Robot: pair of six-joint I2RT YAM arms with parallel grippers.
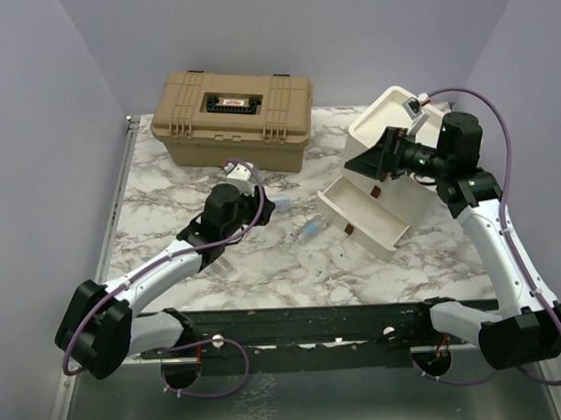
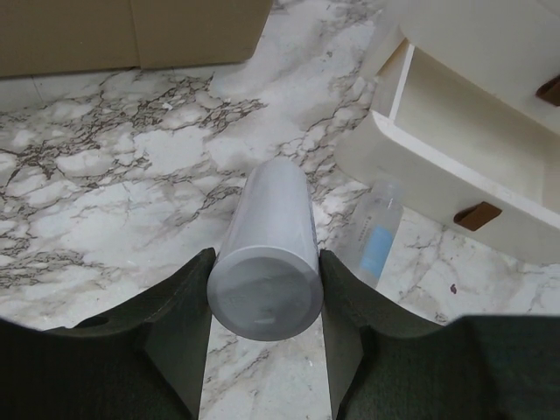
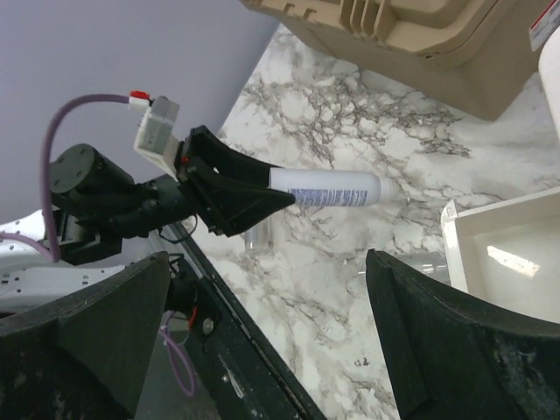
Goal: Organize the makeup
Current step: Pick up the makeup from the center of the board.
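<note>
Near surface centre: pale tube (image 2: 271, 223) clenched between left fingers (image 2: 179, 306), apparently lifted; right fingers (image 3: 455, 341) spread, empty, by the far-right corner; blue-labelled bottle (image 2: 376, 241) lying just beside open drawer (image 2: 420, 179), which looks bare; storing seemingly hardly begun

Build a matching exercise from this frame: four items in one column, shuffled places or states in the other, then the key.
Items
1. pale lavender cylindrical tube
2. small clear bottle with light-blue label
3. tan latched plastic case
4. lower drawer of the white box

Places or states
A. pulled open
B. lying on the marble tabletop
C. clamped in the left end effector
D. lid shut, at the far edge

Pairs: 1-C, 2-B, 3-D, 4-A
</note>
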